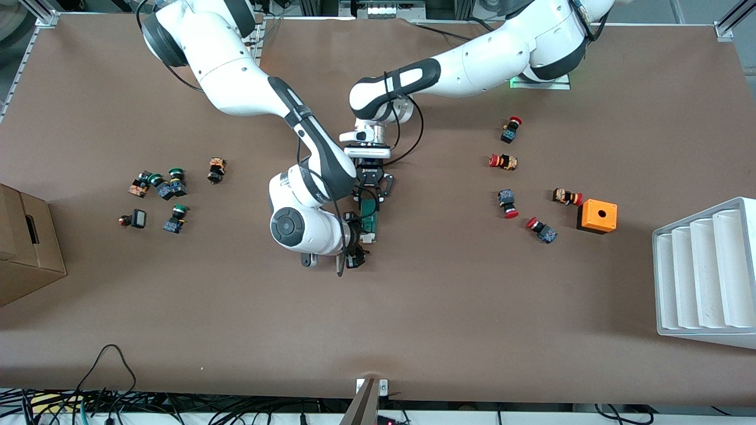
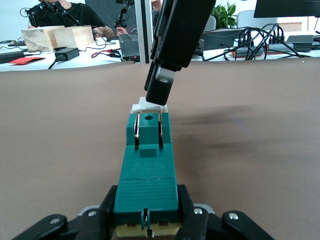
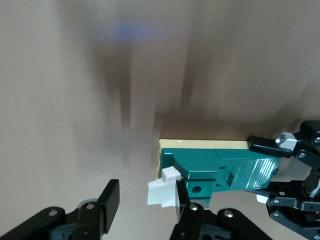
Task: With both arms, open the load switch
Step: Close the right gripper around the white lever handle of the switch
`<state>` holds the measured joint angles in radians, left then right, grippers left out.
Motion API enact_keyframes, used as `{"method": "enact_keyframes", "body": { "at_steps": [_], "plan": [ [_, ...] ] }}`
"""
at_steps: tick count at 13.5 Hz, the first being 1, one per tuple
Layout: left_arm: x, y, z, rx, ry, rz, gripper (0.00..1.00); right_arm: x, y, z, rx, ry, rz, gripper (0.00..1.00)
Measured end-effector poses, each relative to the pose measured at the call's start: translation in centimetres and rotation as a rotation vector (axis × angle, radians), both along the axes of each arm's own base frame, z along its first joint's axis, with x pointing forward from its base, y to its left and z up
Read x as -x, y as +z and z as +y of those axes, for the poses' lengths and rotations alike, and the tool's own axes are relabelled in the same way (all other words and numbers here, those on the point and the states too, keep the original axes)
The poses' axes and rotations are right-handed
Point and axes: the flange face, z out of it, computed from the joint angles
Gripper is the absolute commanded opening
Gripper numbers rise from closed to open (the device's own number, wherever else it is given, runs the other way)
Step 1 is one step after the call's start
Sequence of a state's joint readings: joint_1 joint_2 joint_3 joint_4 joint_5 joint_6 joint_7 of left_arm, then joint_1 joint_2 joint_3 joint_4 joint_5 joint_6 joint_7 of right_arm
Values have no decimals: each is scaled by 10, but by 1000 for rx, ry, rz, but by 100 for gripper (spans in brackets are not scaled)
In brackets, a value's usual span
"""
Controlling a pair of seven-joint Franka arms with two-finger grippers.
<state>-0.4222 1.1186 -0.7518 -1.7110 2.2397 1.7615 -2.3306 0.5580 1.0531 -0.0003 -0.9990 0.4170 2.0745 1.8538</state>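
The load switch point(image 1: 371, 217), a narrow dark-green block with a white end piece point(image 3: 162, 192), lies at the middle of the table. My left gripper point(image 1: 373, 198) is shut on its ribbed end point(image 2: 148, 200), the end farther from the front camera. My right gripper point(image 1: 362, 242) is at the white end, open. One of its fingers point(image 3: 182, 202) rests against the white piece where it meets the green body. The other finger point(image 3: 110, 200) stands apart from it with a gap. In the left wrist view that right gripper's finger point(image 2: 162, 82) touches the white end piece point(image 2: 147, 106).
Several red-capped push buttons point(image 1: 505, 160) and an orange box point(image 1: 597, 216) lie toward the left arm's end. A white ribbed rack point(image 1: 706, 271) stands at that end. Green-capped buttons point(image 1: 168, 183) and a cardboard box point(image 1: 23, 248) are toward the right arm's end.
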Motion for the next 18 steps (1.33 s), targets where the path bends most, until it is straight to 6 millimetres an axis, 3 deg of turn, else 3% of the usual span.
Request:
{"method": "enact_keyframes", "body": {
  "at_steps": [7,14,18],
  "plan": [
    [0,0,0,0,0,0,0,9,-1,8,5,-10,47,53],
    [0,0,0,1,0,0,0,10,-2,11,6,-20,47,33],
    [0,0,0,1,0,0,0,9,2,12,4,-19,44,33]
  ]
}}
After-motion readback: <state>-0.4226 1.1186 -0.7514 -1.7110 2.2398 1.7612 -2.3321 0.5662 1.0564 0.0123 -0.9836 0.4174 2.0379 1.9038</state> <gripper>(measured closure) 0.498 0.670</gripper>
